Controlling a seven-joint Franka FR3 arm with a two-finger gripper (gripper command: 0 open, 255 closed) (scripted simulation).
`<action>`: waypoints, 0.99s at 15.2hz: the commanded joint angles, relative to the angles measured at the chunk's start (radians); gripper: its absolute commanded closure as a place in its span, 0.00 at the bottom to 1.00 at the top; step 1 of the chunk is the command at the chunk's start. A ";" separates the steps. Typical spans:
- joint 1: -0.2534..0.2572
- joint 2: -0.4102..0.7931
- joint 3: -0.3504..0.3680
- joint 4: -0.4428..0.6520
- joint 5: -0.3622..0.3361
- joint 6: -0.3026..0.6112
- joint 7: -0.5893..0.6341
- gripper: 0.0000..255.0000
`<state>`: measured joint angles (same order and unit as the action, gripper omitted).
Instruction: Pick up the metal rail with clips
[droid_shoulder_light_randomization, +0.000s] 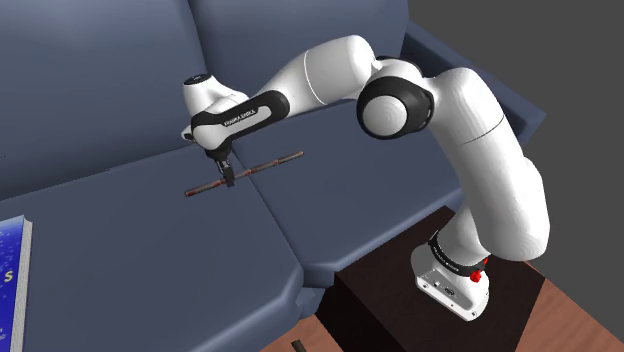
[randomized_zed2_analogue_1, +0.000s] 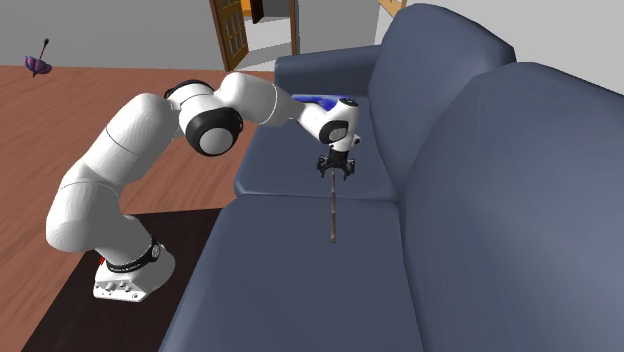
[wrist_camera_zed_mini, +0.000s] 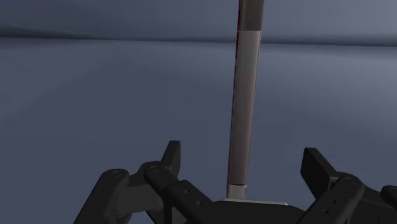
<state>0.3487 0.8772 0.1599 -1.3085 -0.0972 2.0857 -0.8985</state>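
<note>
A blue-grey sofa (droid_shoulder_light_randomization: 120, 250) is the work surface. In the shoulder view its two seat cushions meet at a seam running from the middle of the frame down to the right, with the backrest across the top. A wood floor (randomized_zed2_analogue_1: 100, 110) lies in front of the sofa, and the dark box stand (droid_shoulder_light_randomization: 380, 300) sits just beside the seat's front edge at lower right.

The rail (droid_shoulder_light_randomization: 270, 163) is a thin, dark reddish-grey bar lying across that seam, well back from the front edge and well short of the backrest.

The claw (droid_shoulder_light_randomization: 228, 175) is down over the rail, left of the rail's middle in the shoulder view. In the wrist view its fingers (wrist_camera_zed_mini: 172, 159) stand wide apart with the rail (wrist_camera_zed_mini: 245, 114) running between them, touching neither.

A blue book (droid_shoulder_light_randomization: 12, 280) with white pages lies on the seat at the shoulder view's lower left edge, well apart from the rail. Bare cushion surrounds the rail on all sides.

In the second exterior view, a small purple object (randomized_zed2_analogue_1: 42, 65) sits on the floor at upper left, and a brown wooden door (randomized_zed2_analogue_1: 230, 30) stands at top centre.
</note>
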 joint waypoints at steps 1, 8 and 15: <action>0.000 0.002 0.000 -0.001 0.000 0.003 0.000 1.00; 0.001 -0.002 0.000 -0.006 0.000 0.005 0.002 1.00; -0.002 -0.038 0.004 0.001 0.004 -0.038 0.000 1.00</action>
<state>0.3472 0.8446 0.1631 -1.3125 -0.0942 2.0582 -0.8977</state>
